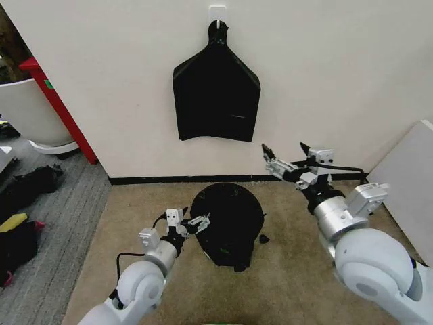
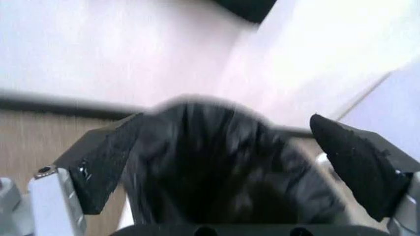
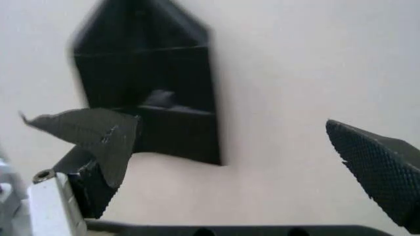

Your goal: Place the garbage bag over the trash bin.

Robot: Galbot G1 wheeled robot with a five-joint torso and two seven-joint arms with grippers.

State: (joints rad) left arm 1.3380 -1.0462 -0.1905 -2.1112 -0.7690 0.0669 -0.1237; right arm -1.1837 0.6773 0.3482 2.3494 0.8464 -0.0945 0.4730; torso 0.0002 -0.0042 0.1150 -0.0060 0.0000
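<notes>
The garbage bag (image 1: 229,220) is glossy black and drapes over a round shape on the tan carpet near the wall. The trash bin is hidden under it. My left gripper (image 1: 196,218) is open at the bag's left edge. In the left wrist view the bag's dark lined hollow (image 2: 223,177) lies between and beyond the open fingers (image 2: 105,157). My right gripper (image 1: 284,146) hangs open in the air, up and to the right of the bag. It holds nothing, but a thin black plastic shred (image 3: 78,123) clings to one finger.
A flat bunch of black bags (image 1: 216,98) hangs from a wall hook (image 1: 217,12) above the bag. A small black scrap (image 1: 264,238) lies on the carpet. A large white planter (image 1: 27,112), a red post (image 1: 61,108) and dark bundles (image 1: 27,186) stand left. A white panel (image 1: 406,176) is right.
</notes>
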